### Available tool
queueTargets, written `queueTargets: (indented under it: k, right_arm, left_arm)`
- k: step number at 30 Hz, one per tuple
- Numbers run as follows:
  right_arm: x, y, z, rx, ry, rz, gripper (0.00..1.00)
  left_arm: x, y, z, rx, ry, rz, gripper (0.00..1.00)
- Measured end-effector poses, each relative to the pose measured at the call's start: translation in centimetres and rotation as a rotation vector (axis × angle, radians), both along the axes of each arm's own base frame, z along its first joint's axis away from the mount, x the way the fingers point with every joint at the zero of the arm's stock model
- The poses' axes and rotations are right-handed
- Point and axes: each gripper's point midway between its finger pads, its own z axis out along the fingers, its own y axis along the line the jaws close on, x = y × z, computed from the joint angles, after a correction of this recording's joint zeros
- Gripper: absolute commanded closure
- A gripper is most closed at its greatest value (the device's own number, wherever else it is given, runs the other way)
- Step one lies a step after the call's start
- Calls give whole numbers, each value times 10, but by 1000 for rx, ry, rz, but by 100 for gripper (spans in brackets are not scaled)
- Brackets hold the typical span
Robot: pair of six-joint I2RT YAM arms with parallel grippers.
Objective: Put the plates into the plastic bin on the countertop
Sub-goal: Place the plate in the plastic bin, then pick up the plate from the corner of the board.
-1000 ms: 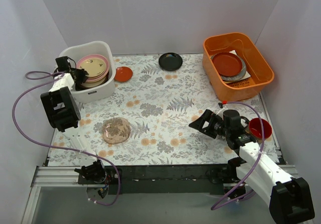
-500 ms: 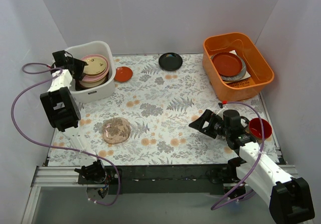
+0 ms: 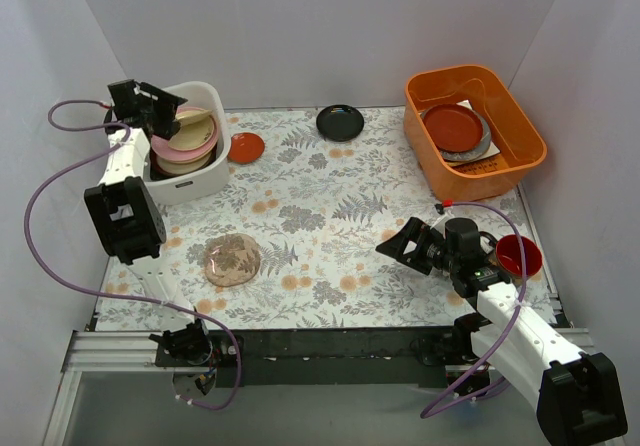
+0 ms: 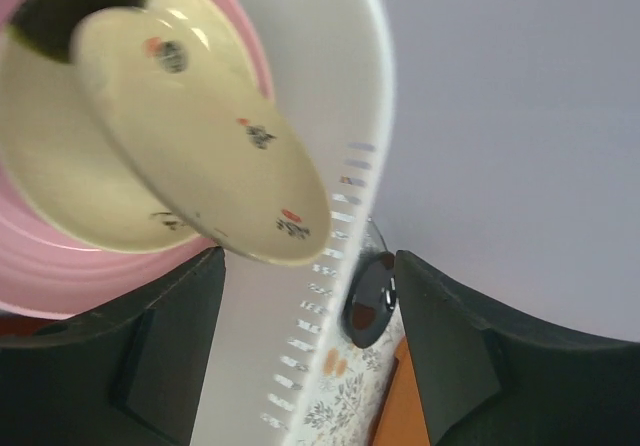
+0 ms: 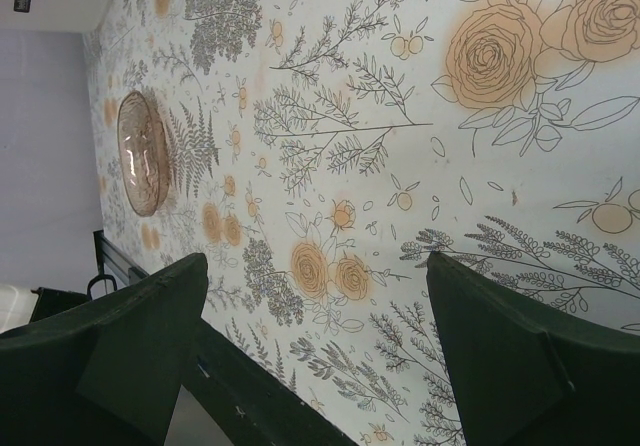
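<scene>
Leaning tilted on the stack inside the plastic bin (image 3: 195, 181), a cream plate (image 4: 200, 146) rests on a pink plate (image 4: 50, 266). The left gripper (image 4: 307, 264) hangs just above the bin's left rim, jaws parted and holding nothing. The bin stands at the far-left corner of the countertop (image 3: 320, 196). An orange-red plate (image 3: 245, 147) lies just beside it, a black plate (image 3: 340, 122) farther right, and a brownish floral plate (image 3: 232, 259) nearer the arms. The right gripper (image 3: 395, 239) hovers over the countertop, wide open and empty, near a red mug (image 3: 518, 256).
</scene>
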Motion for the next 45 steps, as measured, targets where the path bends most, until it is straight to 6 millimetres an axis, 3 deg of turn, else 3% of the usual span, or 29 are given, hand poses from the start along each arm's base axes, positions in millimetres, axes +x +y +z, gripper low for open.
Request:
queueTargets:
  k: [6, 12, 17, 19, 21, 25, 29, 32, 38, 40, 45]
  right_arm:
    - [0, 0, 0, 1, 0, 3, 2]
    - [0, 0, 0, 1, -1, 3, 2]
    - [0, 0, 0, -1, -2, 4, 2]
    - [0, 0, 0, -1, -2, 4, 2]
    - [-1, 0, -1, -1, -1, 4, 2]
    - [-3, 0, -5, -2, 9, 7, 2]
    - [-3, 0, -5, 0, 6, 7, 2]
    - [-3, 0, -4, 0, 3, 7, 2]
    - [-3, 0, -4, 1, 4, 7, 2]
    - [-3, 0, -4, 0, 5, 7, 2]
    - [-3, 0, -4, 0, 6, 7, 2]
  left_arm:
    - [6, -16, 32, 22, -70, -32, 30]
    - [2, -15, 19, 21, -42, -32, 30]
    - [-7, -19, -9, 1, 19, -40, 30]
    - [-7, -25, -7, 5, 13, -59, 30]
    - [-5, -36, 3, 22, -12, -94, 22]
    - [-3, -84, 44, 67, -115, -213, 3]
    - [-11, -136, 97, 38, -278, -361, 2]
    - [-19, -155, 129, 17, -384, -440, 2]
    - [-20, -185, 142, 102, -433, -526, 2]
    - [-22, -211, 147, 180, -444, -565, 2]
    - [-44, -299, 158, 416, -478, -665, 2]
